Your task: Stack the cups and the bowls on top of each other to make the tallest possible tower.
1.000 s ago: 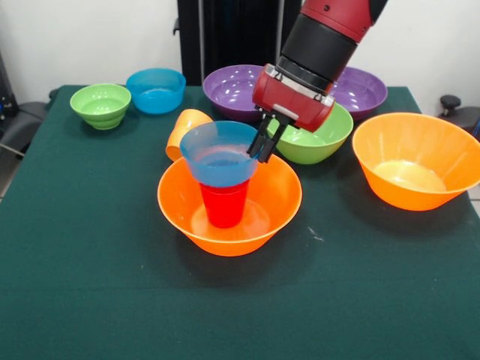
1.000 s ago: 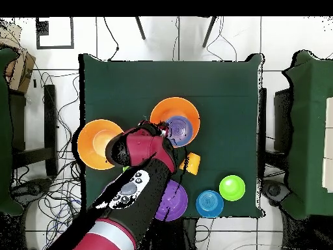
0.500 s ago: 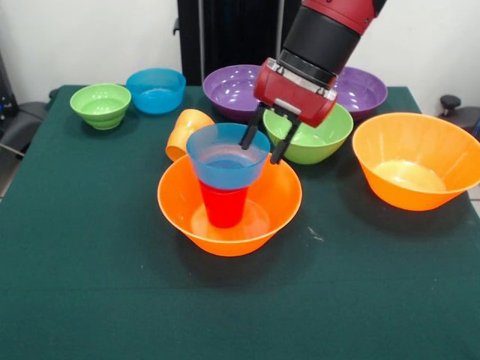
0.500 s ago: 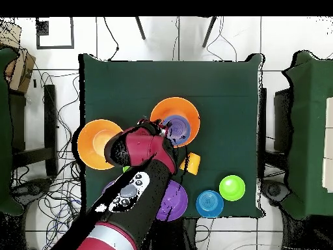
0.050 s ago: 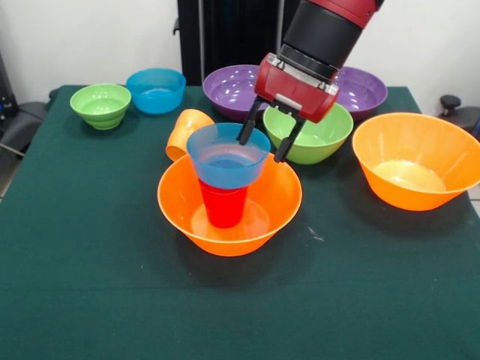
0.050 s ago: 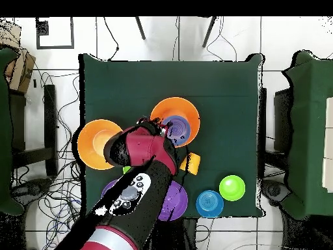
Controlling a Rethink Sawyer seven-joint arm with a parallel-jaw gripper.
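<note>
In the front view, the tower (image 5: 227, 196) stands at the middle of the green surface (image 5: 90, 285): a large orange bowl (image 5: 184, 206) as the base, a red cup (image 5: 223, 205) upright inside it, and a small blue bowl (image 5: 227, 155) seated upright on the cup. The end effector (image 5: 264, 141) hangs just above that blue bowl's far rim with its two fingers spread and nothing between them, so I judge the blue bowl already placed. Not yet stacked are the orange cup (image 5: 184, 131) lying on its side just behind the tower, a medium green bowl (image 5: 319, 137), two purple bowls (image 5: 232, 90) at the back, a second large orange bowl (image 5: 417, 160) to one side, and a small green bowl (image 5: 100, 104) beside another small blue bowl (image 5: 156, 89) in the far corner. By my count three pieces are up and seven remain. In the overhead view, the arm covers much of the scene; the tower's base bowl (image 6: 170, 108) shows with the blue bowl inside its rim, the second large orange bowl (image 6: 92, 144) lies beside it, and the small green bowl (image 6: 232, 187) and small blue bowl (image 6: 209, 203) sit apart near a corner.
</note>
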